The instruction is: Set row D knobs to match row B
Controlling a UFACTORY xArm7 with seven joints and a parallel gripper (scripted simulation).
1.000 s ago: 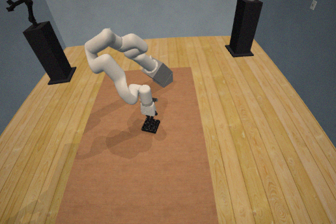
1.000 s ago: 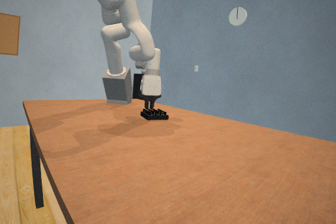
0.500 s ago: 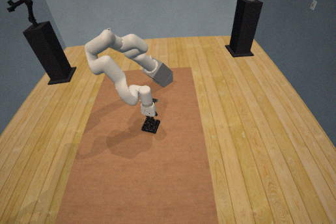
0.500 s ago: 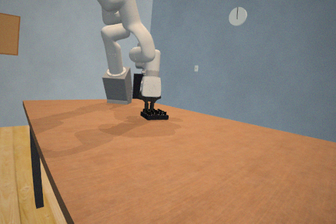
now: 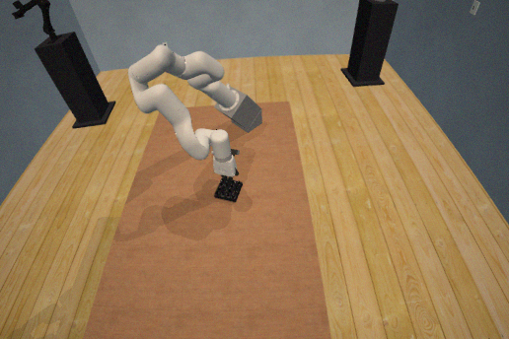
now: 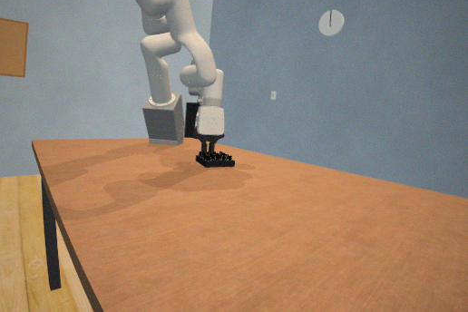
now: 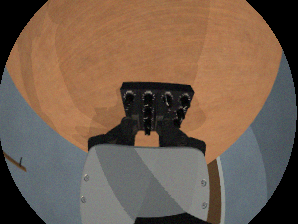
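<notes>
The black knob box (image 5: 230, 192) (image 6: 223, 161) (image 7: 160, 90) stands on its feet on the brown table (image 5: 197, 262) (image 6: 272, 241) (image 7: 147, 23), in front of the arm's grey base. My gripper (image 5: 227, 176) (image 6: 208, 151) (image 7: 148, 100) points straight down over the side of the box nearest that base. Its fingertips are at knob height. The fingers stand a narrow gap apart on either side of one knob, and I cannot see them pressing it. The knob names, marks and white lines are too small to read in any view. The knobs under the fingers are partly hidden.
The arm's grey base block (image 5: 246, 113) (image 6: 163, 122) stands on the table behind the box. Two black pedestals (image 5: 74, 80) (image 5: 371, 40) stand on the wooden floor, away from the table. The table's left edge (image 6: 59, 219) lies well away from the box.
</notes>
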